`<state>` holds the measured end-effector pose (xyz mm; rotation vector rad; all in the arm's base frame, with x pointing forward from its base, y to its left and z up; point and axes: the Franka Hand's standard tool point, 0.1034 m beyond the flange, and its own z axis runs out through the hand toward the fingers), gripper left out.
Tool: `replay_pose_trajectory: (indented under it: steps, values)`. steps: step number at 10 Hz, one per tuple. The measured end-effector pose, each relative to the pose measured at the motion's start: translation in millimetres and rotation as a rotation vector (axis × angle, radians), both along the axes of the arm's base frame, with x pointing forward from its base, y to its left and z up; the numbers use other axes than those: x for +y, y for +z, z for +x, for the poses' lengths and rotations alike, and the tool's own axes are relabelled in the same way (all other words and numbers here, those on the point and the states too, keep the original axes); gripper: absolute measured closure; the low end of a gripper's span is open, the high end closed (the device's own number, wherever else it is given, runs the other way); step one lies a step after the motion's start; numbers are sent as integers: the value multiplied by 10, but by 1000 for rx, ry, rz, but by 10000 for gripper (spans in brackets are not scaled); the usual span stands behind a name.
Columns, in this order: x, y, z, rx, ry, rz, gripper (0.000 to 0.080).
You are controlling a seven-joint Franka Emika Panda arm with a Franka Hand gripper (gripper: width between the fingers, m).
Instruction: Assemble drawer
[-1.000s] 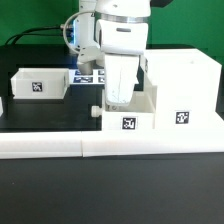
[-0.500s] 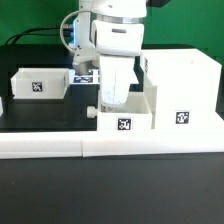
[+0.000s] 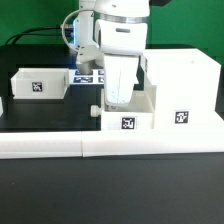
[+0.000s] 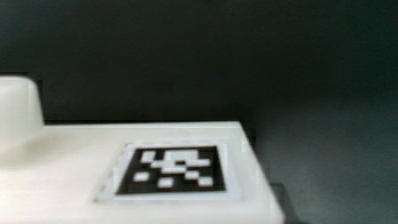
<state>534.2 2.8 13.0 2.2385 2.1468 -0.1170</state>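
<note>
A small white open-topped drawer box [image 3: 128,118] with a marker tag on its front stands on the table, touching the taller white drawer housing [image 3: 185,85] on the exterior view's right. A small knob [image 3: 97,111] sticks out of the box's left side. My gripper [image 3: 118,98] reaches straight down into the box and appears shut on its wall; the fingertips are hidden behind the box. The wrist view shows a white tagged surface [image 4: 178,168] close up, with no fingers in sight.
Another white tagged box part [image 3: 38,85] stands at the exterior view's left. The marker board [image 3: 88,75] lies behind the arm. A long white ledge [image 3: 60,147] runs across the table. The tabletop is black.
The drawer box and gripper shifted slightly to the exterior view's left half a second ago and are now back where they were one second ago.
</note>
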Motion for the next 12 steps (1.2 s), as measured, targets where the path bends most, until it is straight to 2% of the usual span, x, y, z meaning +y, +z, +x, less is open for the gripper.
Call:
replay_pose_trajectory:
  steps: [4, 7, 12]
  values:
    - [4, -3, 2, -1, -7, 0, 757]
    - [103, -11, 7, -6, -25, 7, 757]
    - [79, -21, 17, -12, -9, 10, 757]
